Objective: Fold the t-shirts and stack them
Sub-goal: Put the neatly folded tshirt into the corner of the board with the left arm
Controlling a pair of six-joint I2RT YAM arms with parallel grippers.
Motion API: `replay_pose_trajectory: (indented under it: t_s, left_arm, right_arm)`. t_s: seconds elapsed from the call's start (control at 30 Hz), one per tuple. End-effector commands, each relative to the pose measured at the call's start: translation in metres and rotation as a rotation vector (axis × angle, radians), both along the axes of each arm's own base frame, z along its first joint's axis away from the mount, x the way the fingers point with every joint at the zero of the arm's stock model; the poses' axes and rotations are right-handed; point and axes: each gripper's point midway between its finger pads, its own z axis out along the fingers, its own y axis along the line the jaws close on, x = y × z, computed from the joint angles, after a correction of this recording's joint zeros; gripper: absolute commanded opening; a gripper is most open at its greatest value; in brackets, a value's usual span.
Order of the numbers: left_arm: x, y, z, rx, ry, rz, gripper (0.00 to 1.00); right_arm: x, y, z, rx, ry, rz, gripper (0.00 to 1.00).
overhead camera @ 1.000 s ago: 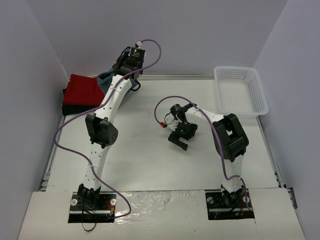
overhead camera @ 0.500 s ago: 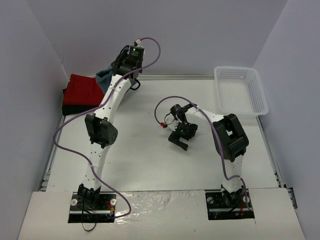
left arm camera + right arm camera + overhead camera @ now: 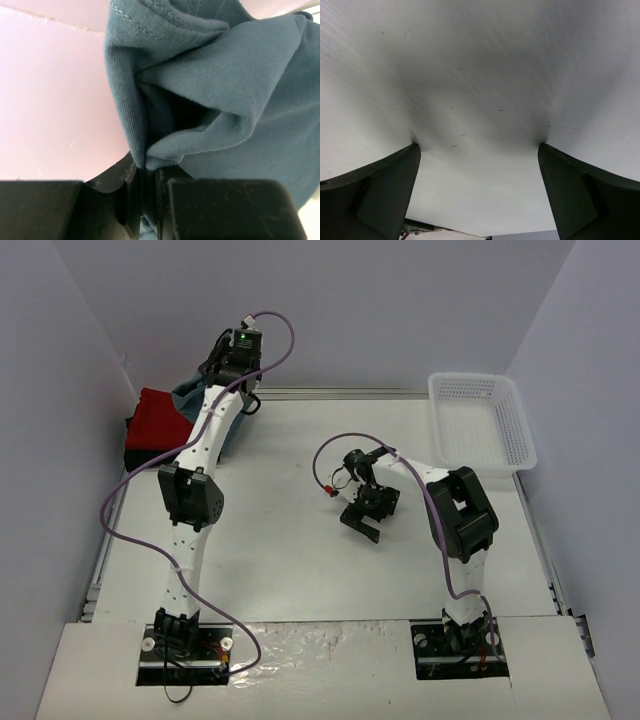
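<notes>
The left gripper (image 3: 146,172) pinches a fold of the teal t-shirt (image 3: 240,90) (bunched up); the right gripper (image 3: 477,150) stands wide, holding nothing.

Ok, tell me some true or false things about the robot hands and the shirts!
1. The left hand is pinching the blue t-shirt. True.
2. The right hand is holding a shirt. False: it is open, with nothing in it.
3. The red t-shirt lies on a black t-shirt. True.
4. The white basket stands beside the red t-shirt. False: it is at the far right, well away from it.
</notes>
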Motion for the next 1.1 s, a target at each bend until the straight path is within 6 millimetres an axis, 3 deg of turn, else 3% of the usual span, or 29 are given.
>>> replay_pose_trajectory:
  t_s: [0.0,0.5,0.83,1.07]
  left_arm:
    - [-0.008,0.026,0.048,-0.017,-0.126,0.048,0.02]
    - [0.003,0.073,0.028,0.003,-0.092,0.090,0.02]
    - [0.007,0.107,0.015,0.004,-0.083,0.125,0.02]
    - [0.007,0.140,0.001,0.035,-0.087,0.183,0.03]
  right_arm:
    - [-0.009,-0.040,-0.035,-0.167,0.045,-0.013,1.00]
    - [-0.012,-0.049,-0.043,-0.181,0.076,-0.037,1.00]
    - [-0.014,-0.065,-0.043,-0.181,0.096,-0.079,1.00]
    - [-0.016,-0.071,-0.049,-0.193,0.120,-0.096,1.00]
